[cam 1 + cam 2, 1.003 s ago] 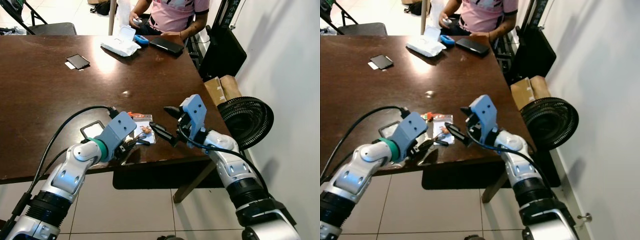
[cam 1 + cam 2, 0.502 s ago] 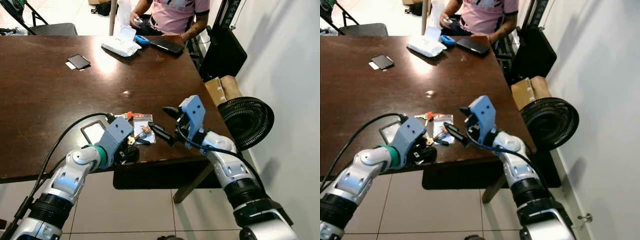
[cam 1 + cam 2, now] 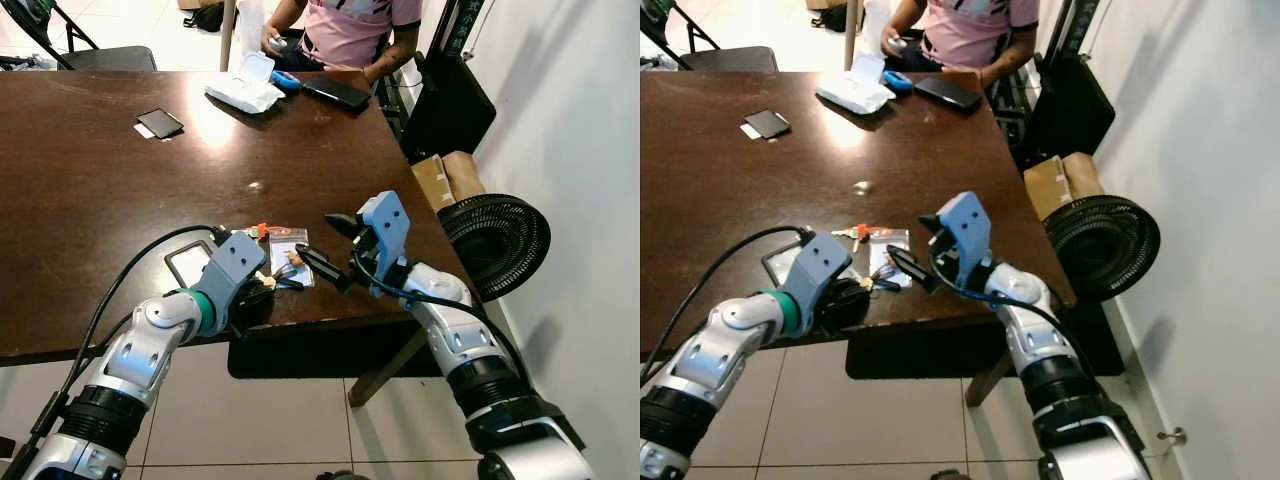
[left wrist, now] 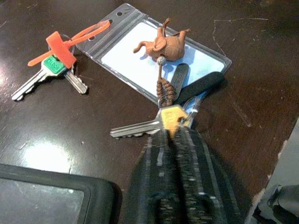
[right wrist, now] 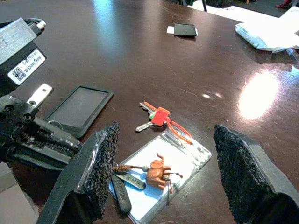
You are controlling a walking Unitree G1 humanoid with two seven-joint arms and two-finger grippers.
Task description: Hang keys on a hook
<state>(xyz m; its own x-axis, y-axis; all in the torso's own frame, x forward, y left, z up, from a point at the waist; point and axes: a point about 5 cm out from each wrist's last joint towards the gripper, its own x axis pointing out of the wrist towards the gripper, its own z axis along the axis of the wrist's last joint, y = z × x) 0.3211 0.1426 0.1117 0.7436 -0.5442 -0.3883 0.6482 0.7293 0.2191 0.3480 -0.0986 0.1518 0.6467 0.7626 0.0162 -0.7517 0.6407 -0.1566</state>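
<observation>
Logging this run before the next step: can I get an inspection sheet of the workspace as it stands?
Surface: dark wooden table, scratched and glossy.
Job's things: key bunch with elephant charm near the front edge, partly on a clear badge holder; no hook seen.
Clutter: second keys with an orange tag, black card case, small black card, white pouch, phone.
Grippers: left gripper shut on the yellow-headed key; right gripper open, over the table beside the badge holder.
Cables: black cable along the left arm.
Surroundings: seated person, floor fan, cardboard box.
</observation>
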